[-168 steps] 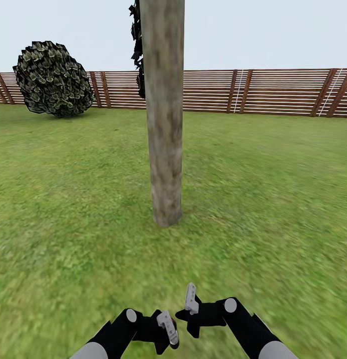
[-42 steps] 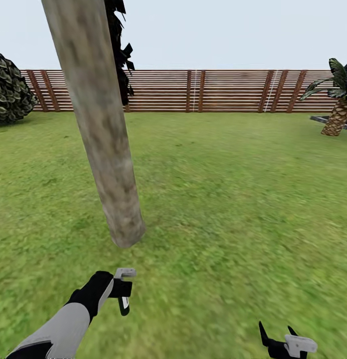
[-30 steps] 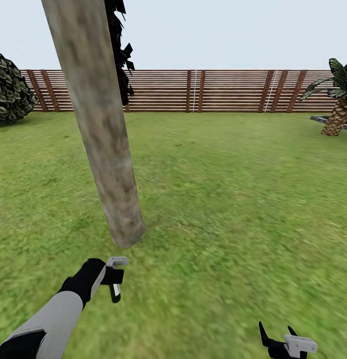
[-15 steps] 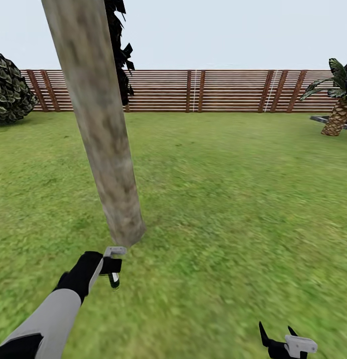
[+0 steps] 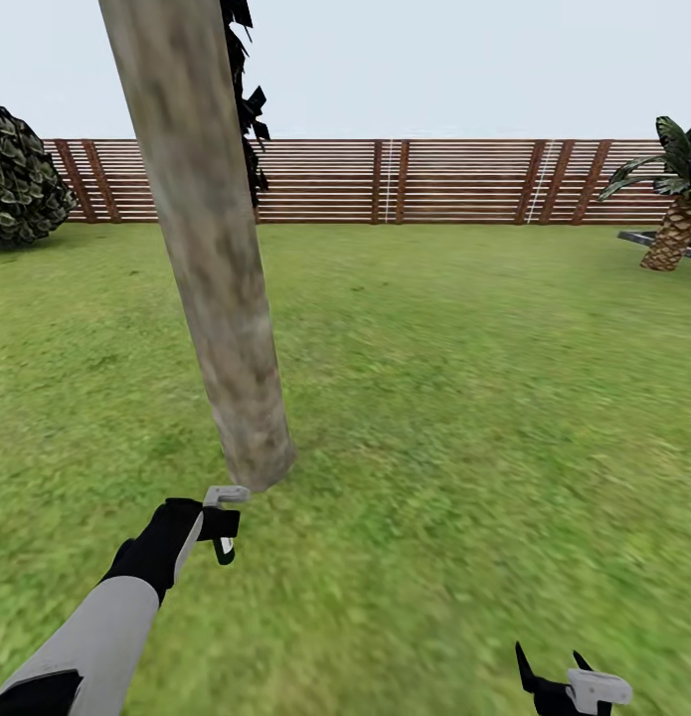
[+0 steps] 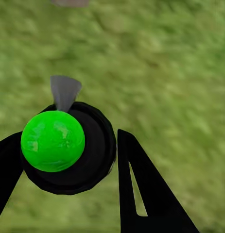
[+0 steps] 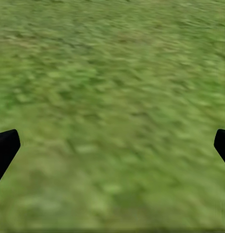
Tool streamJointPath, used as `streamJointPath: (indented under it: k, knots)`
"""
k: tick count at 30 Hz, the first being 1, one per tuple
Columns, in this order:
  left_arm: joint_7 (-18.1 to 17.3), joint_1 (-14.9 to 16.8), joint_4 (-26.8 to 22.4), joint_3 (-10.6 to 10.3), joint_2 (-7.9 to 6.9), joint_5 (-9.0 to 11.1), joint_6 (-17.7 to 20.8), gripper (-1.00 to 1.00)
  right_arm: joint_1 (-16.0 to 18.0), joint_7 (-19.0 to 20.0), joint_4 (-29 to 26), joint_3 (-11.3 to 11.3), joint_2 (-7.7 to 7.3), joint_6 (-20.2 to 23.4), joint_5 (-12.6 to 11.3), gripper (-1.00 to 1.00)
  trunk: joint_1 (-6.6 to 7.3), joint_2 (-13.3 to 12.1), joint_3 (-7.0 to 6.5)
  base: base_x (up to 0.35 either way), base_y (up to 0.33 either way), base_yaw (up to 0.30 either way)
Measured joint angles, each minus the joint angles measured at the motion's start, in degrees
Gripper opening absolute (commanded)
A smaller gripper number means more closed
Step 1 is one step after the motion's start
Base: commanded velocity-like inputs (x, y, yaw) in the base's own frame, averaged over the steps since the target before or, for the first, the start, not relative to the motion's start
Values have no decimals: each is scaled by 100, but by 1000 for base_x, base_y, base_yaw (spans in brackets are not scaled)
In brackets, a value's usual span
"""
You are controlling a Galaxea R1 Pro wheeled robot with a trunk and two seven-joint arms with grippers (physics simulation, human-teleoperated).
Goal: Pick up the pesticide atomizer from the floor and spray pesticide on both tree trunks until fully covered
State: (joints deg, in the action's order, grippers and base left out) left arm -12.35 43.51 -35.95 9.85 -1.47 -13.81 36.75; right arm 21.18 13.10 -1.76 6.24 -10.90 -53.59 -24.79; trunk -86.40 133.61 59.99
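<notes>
My left gripper (image 5: pixel 224 525) is shut on the pesticide atomizer (image 5: pixel 225 546), a tiny black bottle held low over the grass just short of the tree trunk's foot. In the left wrist view the atomizer (image 6: pixel 95 148) is a round black body with a bright green top, between the black fingers (image 6: pixel 136 189) of the left gripper (image 6: pixel 68 153). The tree trunk (image 5: pixel 211 259) is thick, pale and mottled, and leans across the left of the head view, with dark leaves (image 5: pixel 244 109) behind it. My right gripper (image 5: pixel 556 678) hangs open at the bottom right, its fingertips (image 7: pixel 5 148) wide apart over grass.
Green lawn (image 5: pixel 464 398) stretches to a brown slatted fence (image 5: pixel 434 179). A round dark bush (image 5: pixel 22 189) stands far left and a spiky palm-like plant (image 5: pixel 673 219) far right, beside a dark raised edge (image 5: pixel 663 244).
My left arm has reached forward, carrying the atomizer closer to the trunk's foot. The right gripper has stayed put. Since 5.6 s ago the camera has turned, so the trunk now sits left.
</notes>
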Motion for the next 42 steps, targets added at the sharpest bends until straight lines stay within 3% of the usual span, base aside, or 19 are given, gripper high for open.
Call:
streamJointPath:
  k: [16, 26, 29, 31, 34, 37, 39, 40, 42]
  knots:
    - [2, -17, 6, 3, -23, 5, 3, -100, 0, 0, 0, 0, 0, 0, 0, 100, 0, 0, 0, 13, 185, 0]
    - [-5, 26, 0, -35, 186, 14, 44, -100, 0, 0, 0, 0, 0, 2, 0, 100, 0, 0, 0, 1, 6, 0]
    - [-5, 41, 0, 6, 49, -21, 53, -100, 0, 0, 0, 0, 0, 5, 0, 100, 0, 0, 0, 0, 0, 0]
    - [-4, 48, 6, 23, -280, -50, 56, -100, 0, 0, 0, 1, 0, 6, 1, 100, 0, 0, 0, 0, 0, 0]
    - [-12, 49, 18, 26, -449, 13, 66, -100, 0, 0, 0, 0, 0, 15, 0, 100, 0, 0, 0, 0, 0, 0]
    - [-15, 32, 70, 13, -407, 58, 71, -100, 0, 0, 0, 0, 0, 23, 0, 100, 0, 0, 0, 0, 0, 0]
    - [-16, 27, 82, 2, -281, 84, 74, -100, 0, 0, 0, 0, 0, 23, 0, 100, 0, 0, 0, 0, 0, 0]
    - [-16, 25, 86, -17, -120, 94, 76, -100, 0, 0, 0, 1, 0, 24, 1, 100, 0, 0, 0, 0, 0, 0]
    - [-16, 25, 87, -31, 26, 59, 72, -100, 0, 0, -1, 0, 0, 24, 0, 100, 0, 0, 0, 0, 0, 0]
